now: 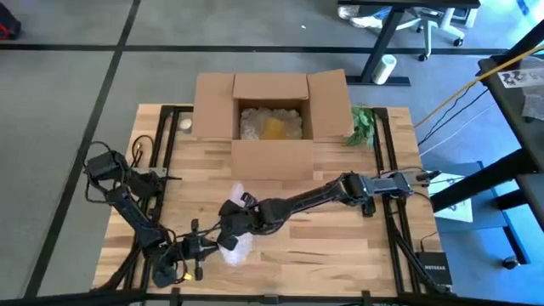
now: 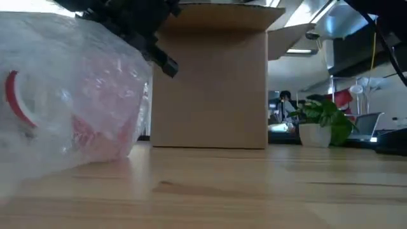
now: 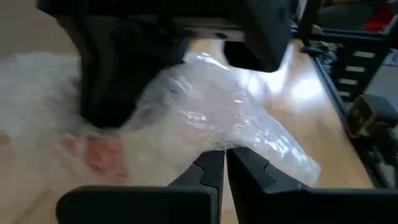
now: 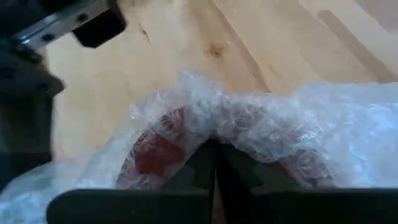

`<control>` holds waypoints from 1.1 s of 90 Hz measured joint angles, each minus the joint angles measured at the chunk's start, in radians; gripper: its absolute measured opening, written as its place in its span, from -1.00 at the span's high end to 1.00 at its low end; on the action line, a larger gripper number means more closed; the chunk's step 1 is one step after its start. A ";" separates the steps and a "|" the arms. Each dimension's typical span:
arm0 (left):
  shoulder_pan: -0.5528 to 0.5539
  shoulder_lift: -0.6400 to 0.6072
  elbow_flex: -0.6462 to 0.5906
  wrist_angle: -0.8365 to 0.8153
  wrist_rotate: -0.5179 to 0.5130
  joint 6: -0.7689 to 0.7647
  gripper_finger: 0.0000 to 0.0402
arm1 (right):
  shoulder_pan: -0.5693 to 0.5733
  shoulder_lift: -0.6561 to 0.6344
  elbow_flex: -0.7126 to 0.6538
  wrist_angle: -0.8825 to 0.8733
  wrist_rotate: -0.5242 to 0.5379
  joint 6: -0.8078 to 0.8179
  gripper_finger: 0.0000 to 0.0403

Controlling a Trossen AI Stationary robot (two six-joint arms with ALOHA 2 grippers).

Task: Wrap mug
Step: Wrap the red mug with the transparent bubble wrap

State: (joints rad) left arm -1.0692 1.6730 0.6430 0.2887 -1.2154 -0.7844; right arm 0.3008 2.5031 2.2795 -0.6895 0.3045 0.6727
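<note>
While both sets of jaws were pinched shut on the bubble wrap [image 1: 236, 246], the wrapping step looked well under way. From the left wrist view the left gripper [image 3: 219, 163] had its jaws closed on a gathered corner of the clear film, and from the right wrist view the right gripper [image 4: 214, 155] had its jaws closed on a fold of the same sheet, right over the red and white mug [image 4: 155, 149]. That mug lay inside the film on the table [image 1: 340, 255], in front of the open cardboard box [image 1: 270, 119] and well apart from it, with the two grippers meeting at the bundle. A small potted plant [image 1: 361, 123] stood just beside the box. Judging from the loose folds and the mug showing through, the film was only partly closed round it; the next move would call for drawing the held edges across and tucking them without tipping or rolling the mug.
</note>
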 joint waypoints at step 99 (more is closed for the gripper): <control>0.035 -0.018 0.015 -0.175 -0.059 -0.161 1.00 | 0.054 -0.016 0.070 -0.133 -0.073 -0.076 1.00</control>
State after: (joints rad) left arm -1.0340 1.6550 0.6579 0.1137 -1.2739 -0.9455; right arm 0.3546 2.4873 2.3497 -0.8226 0.2316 0.5967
